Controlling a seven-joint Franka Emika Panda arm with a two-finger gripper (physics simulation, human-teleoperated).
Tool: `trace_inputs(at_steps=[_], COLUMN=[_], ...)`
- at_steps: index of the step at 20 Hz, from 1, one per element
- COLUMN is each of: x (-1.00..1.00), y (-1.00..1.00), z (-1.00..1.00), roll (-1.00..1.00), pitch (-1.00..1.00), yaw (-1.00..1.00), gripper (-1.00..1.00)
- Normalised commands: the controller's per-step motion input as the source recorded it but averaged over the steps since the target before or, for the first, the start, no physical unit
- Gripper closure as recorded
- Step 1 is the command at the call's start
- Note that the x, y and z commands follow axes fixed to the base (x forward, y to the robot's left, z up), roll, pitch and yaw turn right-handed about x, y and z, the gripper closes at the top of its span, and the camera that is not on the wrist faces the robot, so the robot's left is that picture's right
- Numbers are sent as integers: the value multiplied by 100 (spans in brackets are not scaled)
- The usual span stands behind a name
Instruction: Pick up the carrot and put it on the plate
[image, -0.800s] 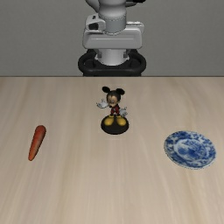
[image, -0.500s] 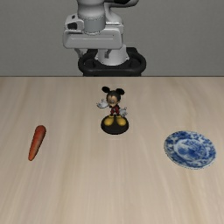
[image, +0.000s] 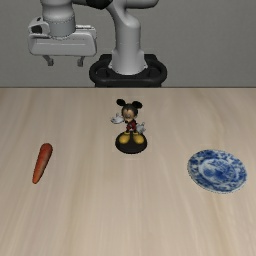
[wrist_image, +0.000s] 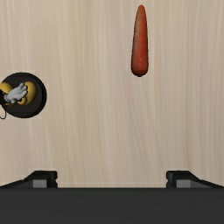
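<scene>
An orange carrot (image: 41, 163) lies on the wooden table at the exterior view's left, its thin tip pointing toward the near edge. A blue-and-white patterned plate (image: 217, 170) rests at the exterior view's right. My gripper (image: 61, 62) hangs high above the table's far edge, over at the left, with its fingers wide apart and nothing between them. In the wrist view the carrot (wrist_image: 140, 40) lies well ahead of the open fingertips (wrist_image: 40, 178), far below the hand.
A Mickey Mouse figurine (image: 129, 127) on a black round base stands at the table's middle, between carrot and plate; in the wrist view the figurine (wrist_image: 17, 93) is off to the side of the carrot. The robot's base (image: 128, 70) sits behind the far edge.
My hand has swung from above the robot's base toward the exterior view's left, still high over the table's far edge. Carrot, figurine and plate have not moved.
</scene>
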Motion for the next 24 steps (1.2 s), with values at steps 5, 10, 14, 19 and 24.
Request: trace_inputs(at_steps=[5, 10, 14, 19, 24], x=[20, 100, 100, 80, -20], y=[-80, 0, 0, -20, 20], z=[0, 0, 0, 0, -60], roll=[0, 0, 0, 0, 0], pitch=[0, 0, 0, 0, 0], yaw=[0, 0, 0, 0, 0], gripper=[-100, -100, -100, -100, -100])
